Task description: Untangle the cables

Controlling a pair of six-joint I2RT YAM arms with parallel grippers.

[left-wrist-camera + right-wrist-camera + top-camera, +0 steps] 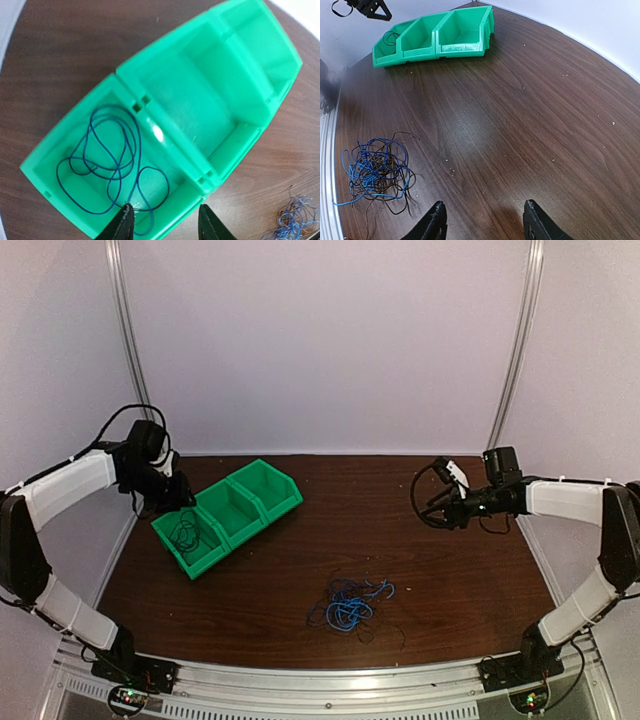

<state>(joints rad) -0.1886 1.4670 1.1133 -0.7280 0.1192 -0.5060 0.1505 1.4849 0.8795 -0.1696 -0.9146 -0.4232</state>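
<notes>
The left end effector (165,226), jaws apart and empty, hangs over the end compartment of the green bins (70,120), where one blue cable (112,160) lies looped. The right end effector (485,220), half-wide and empty, hovers over the bench (530,115), well apart from the bins. The tangle of blue and black cables (350,605) lies on the bench, apart from the bins.

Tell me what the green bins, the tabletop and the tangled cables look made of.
The green bins look like moulded plastic, semi-glossy: uniform colour, with a bright glare spot on a divider. The tabletop is dark wood or wood-look laminate with a satin finish: grain streaks and a soft sheen. The cables are thin blue and black wires, probably plastic-insulated: they lie in loose springy loops.
</notes>
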